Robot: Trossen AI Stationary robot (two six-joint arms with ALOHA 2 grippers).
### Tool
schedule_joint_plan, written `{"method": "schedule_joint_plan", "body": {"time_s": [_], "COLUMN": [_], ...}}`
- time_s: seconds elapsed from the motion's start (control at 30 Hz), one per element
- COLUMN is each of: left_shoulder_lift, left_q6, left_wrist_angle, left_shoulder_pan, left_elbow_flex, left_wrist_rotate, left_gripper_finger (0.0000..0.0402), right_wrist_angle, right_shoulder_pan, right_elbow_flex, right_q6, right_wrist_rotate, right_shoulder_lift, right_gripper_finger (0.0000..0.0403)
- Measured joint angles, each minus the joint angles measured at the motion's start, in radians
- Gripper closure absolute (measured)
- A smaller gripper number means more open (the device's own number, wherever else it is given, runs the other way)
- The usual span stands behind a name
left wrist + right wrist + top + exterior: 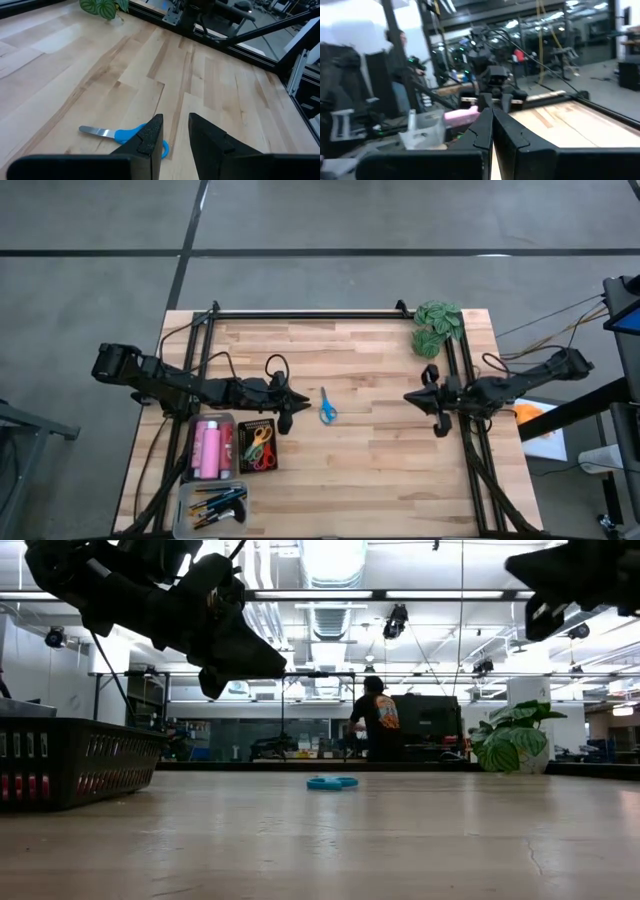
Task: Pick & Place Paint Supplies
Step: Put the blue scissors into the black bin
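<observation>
Two matte black jointed arms trailing looped black cables, each ending in a two-fingered claw.

Green leafy clump (pixel 437 326) at wooden table (pixel 380 460) far corner; person (pixel 377 720) beyond.

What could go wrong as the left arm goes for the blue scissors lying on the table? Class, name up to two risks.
1. The blue scissors lie flat on the wooden table, so the left gripper, with only a narrow gap between its fingers, may skid off them or push them aside.
2. The black basket already holds other scissors and sits close to the left gripper, so a careless swing might knock it.
</observation>
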Motion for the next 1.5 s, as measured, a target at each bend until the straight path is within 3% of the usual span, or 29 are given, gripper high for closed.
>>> {"method": "schedule_joint_plan", "body": {"time_s": [0.17, 0.4, 0.67, 1.33, 1.5], "left_shoulder_lift": [0.0, 0.0, 0.0, 0.0, 0.0], "left_q6": [0.0, 0.0, 0.0, -0.008, -0.103], "left_wrist_angle": [0.0, 0.0, 0.0, 0.006, 0.01], "left_shoulder_pan": [0.0, 0.0, 0.0, 0.0, 0.0], "left_elbow_flex": [0.0, 0.0, 0.0, 0.0, 0.0], "left_wrist_rotate": [0.0, 0.0, 0.0, 0.0, 0.0], "left_gripper_finger": [0.0308, 0.0308, 0.0308, 0.0308, 0.0308], "right_wrist_angle": [-0.02, -0.178, -0.298, -0.3, -0.3], "right_shoulder_pan": [0.0, 0.0, 0.0, 0.0, 0.0], "right_elbow_flex": [-0.055, -0.064, -0.064, -0.064, -0.064], "right_q6": [0.011, 0.012, 0.008, 0.007, 0.007], "right_wrist_rotate": [-0.028, -0.028, -0.027, -0.027, -0.027], "right_shoulder_lift": [-0.123, -0.216, -0.216, -0.215, -0.215], "right_gripper_finger": [0.0394, 0.0394, 0.0394, 0.0394, 0.0394]}}
